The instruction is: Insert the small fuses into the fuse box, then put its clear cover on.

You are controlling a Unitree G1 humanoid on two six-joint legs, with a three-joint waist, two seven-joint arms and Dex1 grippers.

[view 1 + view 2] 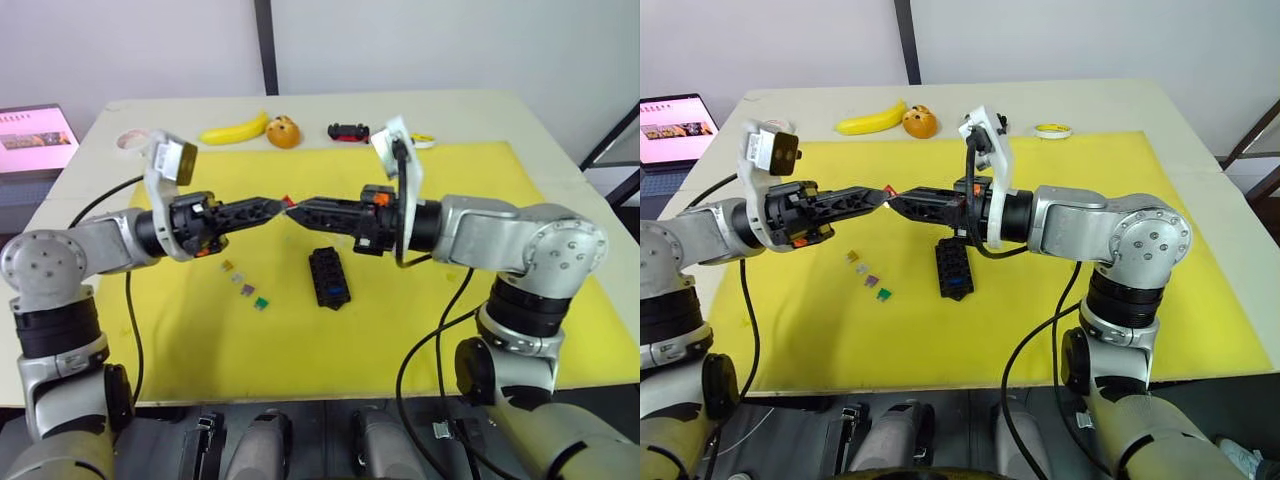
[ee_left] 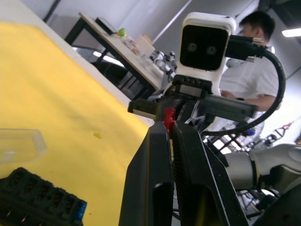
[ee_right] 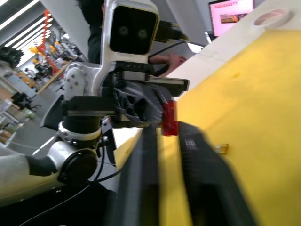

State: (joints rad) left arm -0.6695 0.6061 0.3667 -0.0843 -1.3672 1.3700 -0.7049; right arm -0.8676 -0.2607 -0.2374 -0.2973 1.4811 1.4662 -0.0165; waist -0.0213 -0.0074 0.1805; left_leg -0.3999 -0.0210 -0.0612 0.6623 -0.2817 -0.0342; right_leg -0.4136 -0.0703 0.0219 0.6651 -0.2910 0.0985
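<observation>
A tiny red fuse (image 1: 288, 200) hangs above the yellow mat (image 1: 430, 330), and my left gripper (image 1: 281, 205) is shut on it. My right gripper (image 1: 301, 208) meets it tip to tip. In the right wrist view its fingers stand narrowly open on either side of that fuse (image 3: 169, 117). The black fuse box (image 1: 328, 277) lies on the mat below them with a blue fuse in one slot. Several small fuses (image 1: 246, 285) lie loose to its left. The clear cover (image 2: 21, 146) rests on the mat beside the box.
Along the table's far edge are a banana (image 1: 235, 130), an orange round item (image 1: 284, 131), a black-and-red toy car (image 1: 348, 131) and a tape roll (image 1: 130, 140). A laptop (image 1: 35, 135) stands off the table at the left. A person (image 2: 249, 70) is behind.
</observation>
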